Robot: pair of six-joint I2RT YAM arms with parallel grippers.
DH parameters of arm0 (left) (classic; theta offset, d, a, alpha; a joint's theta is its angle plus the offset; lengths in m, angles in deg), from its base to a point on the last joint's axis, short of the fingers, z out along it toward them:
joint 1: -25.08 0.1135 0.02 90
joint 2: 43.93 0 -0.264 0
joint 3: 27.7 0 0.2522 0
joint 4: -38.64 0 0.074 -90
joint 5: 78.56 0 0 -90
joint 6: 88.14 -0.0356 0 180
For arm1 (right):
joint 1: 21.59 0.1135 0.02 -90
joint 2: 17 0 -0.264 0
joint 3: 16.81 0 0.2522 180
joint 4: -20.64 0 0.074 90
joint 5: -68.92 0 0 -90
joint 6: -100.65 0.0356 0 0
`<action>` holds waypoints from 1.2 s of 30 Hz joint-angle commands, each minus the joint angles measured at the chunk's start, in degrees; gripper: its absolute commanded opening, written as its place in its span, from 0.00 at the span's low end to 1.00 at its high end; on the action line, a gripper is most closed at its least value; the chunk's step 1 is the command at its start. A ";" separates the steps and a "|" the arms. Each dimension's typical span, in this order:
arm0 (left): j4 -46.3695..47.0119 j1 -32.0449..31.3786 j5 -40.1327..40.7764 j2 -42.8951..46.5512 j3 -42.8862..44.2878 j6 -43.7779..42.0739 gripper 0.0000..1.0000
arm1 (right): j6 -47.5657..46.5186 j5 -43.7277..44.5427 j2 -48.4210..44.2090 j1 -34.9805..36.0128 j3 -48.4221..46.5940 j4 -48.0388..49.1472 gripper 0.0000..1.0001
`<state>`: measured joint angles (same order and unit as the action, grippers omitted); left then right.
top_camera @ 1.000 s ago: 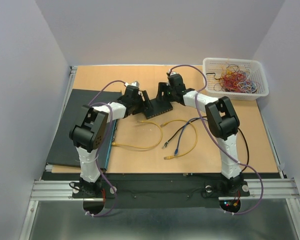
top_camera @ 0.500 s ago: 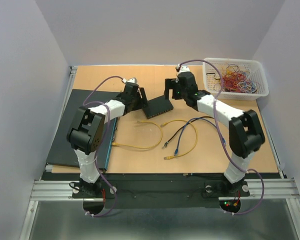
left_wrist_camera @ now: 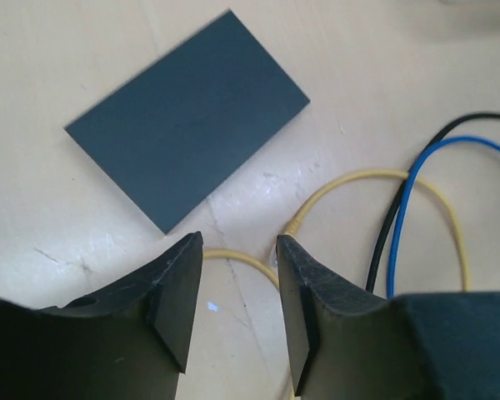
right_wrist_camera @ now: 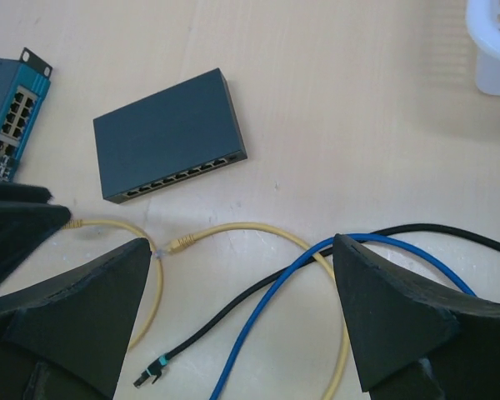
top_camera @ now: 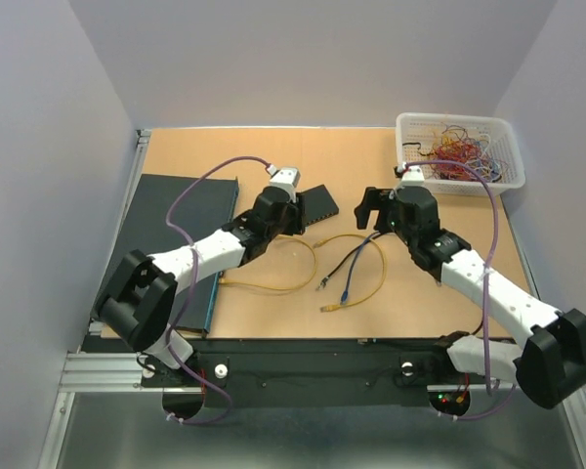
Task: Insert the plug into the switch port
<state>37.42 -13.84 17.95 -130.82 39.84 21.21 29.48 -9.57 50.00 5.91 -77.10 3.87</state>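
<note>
The black switch (top_camera: 318,202) lies flat on the table, its row of ports (right_wrist_camera: 183,177) facing the cables. A yellow cable's plug (right_wrist_camera: 179,243) lies just in front of the ports; it also shows in the left wrist view (left_wrist_camera: 296,223) and the top view (top_camera: 319,241). A black cable's plug (right_wrist_camera: 154,367) and a blue cable (right_wrist_camera: 317,258) lie nearby. My left gripper (left_wrist_camera: 237,246) is open and empty, above the table just short of the switch (left_wrist_camera: 187,150). My right gripper (right_wrist_camera: 240,246) is wide open and empty above the cables.
A white basket (top_camera: 459,151) of coloured wires stands at the back right. A black rack switch covers the left side, with a teal front edge. A second yellow cable (top_camera: 273,285) lies left of centre.
Both arms have risen higher above the table. The left gripper has swung right and the right gripper has moved right and nearer; the switch stays on the table.
</note>
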 commanded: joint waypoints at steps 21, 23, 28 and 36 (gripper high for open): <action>6.98 -8.46 1.05 -14.00 1.15 -5.82 0.50 | -1.78 4.93 -6.53 0.44 4.51 2.57 0.95; 6.71 -8.46 1.49 -14.97 1.76 -5.82 0.51 | -1.78 4.93 -6.45 0.35 4.51 2.57 0.95; 6.54 -8.46 1.23 -16.29 2.73 -5.99 0.51 | -1.78 4.84 -6.62 0.35 4.69 2.57 0.95; 6.10 -8.46 1.32 -17.96 3.52 -5.91 0.29 | -1.78 4.93 -6.53 0.35 5.04 2.57 0.95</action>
<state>42.80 -21.83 18.34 -148.39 41.16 15.83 28.36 -5.75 44.10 5.91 -72.72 4.31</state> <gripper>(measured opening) 0.423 0.954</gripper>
